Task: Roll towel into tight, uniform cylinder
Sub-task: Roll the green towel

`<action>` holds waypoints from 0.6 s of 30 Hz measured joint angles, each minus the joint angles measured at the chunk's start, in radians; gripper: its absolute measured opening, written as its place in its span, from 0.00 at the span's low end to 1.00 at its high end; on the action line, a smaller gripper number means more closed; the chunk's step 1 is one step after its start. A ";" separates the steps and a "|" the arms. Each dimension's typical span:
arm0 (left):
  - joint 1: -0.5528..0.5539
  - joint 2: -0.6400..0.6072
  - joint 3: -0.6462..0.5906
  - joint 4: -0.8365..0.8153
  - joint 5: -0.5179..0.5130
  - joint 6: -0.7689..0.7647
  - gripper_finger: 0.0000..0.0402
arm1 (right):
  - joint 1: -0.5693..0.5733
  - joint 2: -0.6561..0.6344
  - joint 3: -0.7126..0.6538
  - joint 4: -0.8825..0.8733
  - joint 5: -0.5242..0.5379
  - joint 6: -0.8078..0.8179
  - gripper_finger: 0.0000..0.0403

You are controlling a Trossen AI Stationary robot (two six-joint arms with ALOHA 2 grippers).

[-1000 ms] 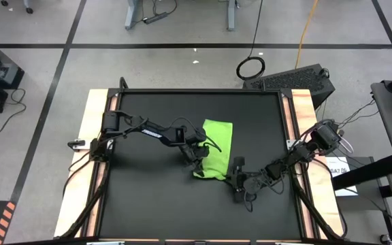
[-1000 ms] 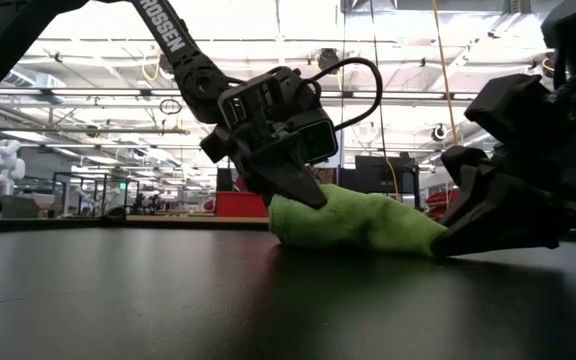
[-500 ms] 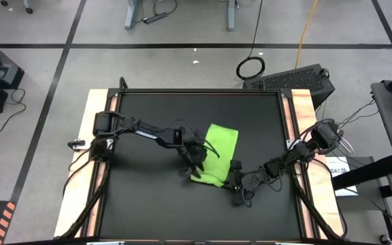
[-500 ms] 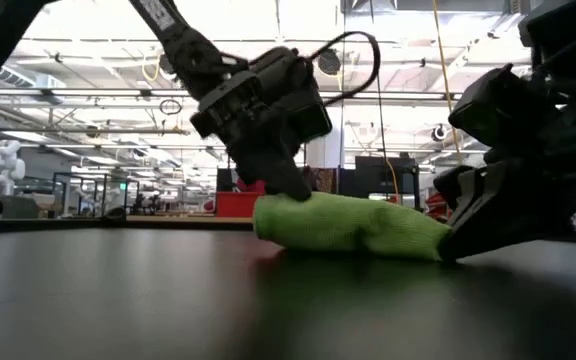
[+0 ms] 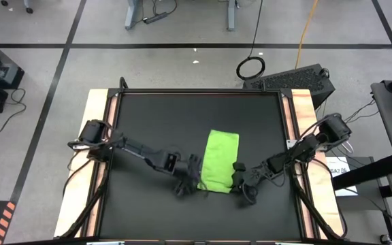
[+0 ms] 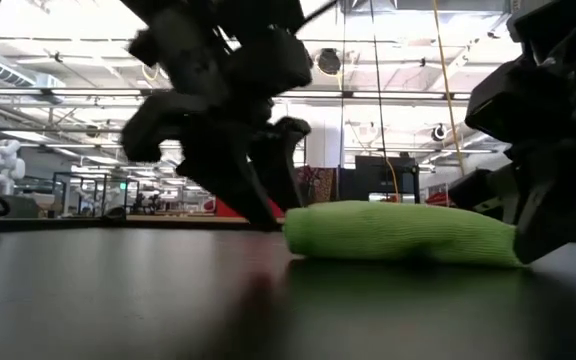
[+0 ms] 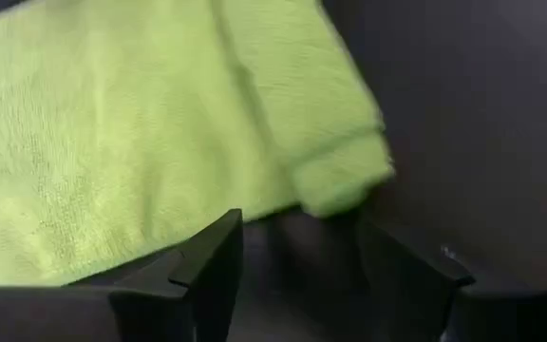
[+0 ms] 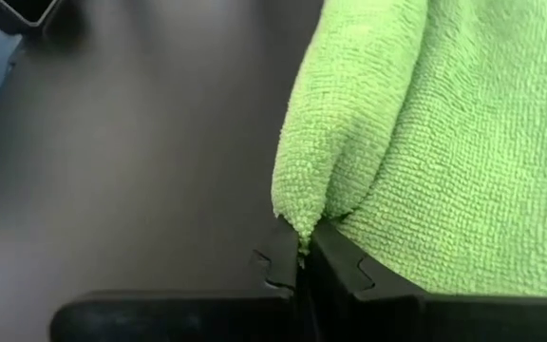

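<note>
The lime-green towel [image 5: 220, 160] lies on the black mat [image 5: 148, 116] as a flattish, partly rolled strip running from far to near, with a thicker rolled edge [image 7: 335, 171] at one side. My left gripper [image 5: 188, 182] stands open just off the towel's near left corner; its fingers [image 7: 207, 271] have only mat between them. My right gripper [image 5: 239, 179] is at the towel's near right corner, shut on it. In the low view the towel [image 6: 398, 232] rests as a low hump. My right gripper pinches a folded edge [image 8: 302, 223] of the towel at its near right corner between its two fingers, only the fold's tip showing between them. The fingers slant down from the table's right side. The towel lies slack on the mat.
Wooden strips [image 5: 94, 136] border the mat on the left and right. A black keyboard-like box [image 5: 295, 78] and a cable coil [image 5: 250, 67] lie beyond the far right corner. Bare mat stretches to the towel's left and far side.
My left gripper has opened, let go of the towel, risen and drawn back toward the table's near edge, rolling as it went. The towel, bunched up under that gripper before, has dropped and now lies lower, straighter and a little nearer the table's near edge.
</note>
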 joint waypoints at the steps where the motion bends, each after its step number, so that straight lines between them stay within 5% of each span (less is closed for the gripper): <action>1: -0.021 0.000 0.000 0.002 -0.046 0.011 0.53 | -0.007 -0.016 0.000 -0.023 -0.012 0.002 0.01; 9: -0.155 0.000 0.000 0.113 -0.329 0.022 0.53 | -0.035 -0.089 -0.001 -0.149 -0.064 0.020 0.01; 18: -0.219 0.000 -0.135 0.413 -0.341 0.038 0.53 | -0.049 -0.089 0.000 -0.152 -0.109 0.028 0.01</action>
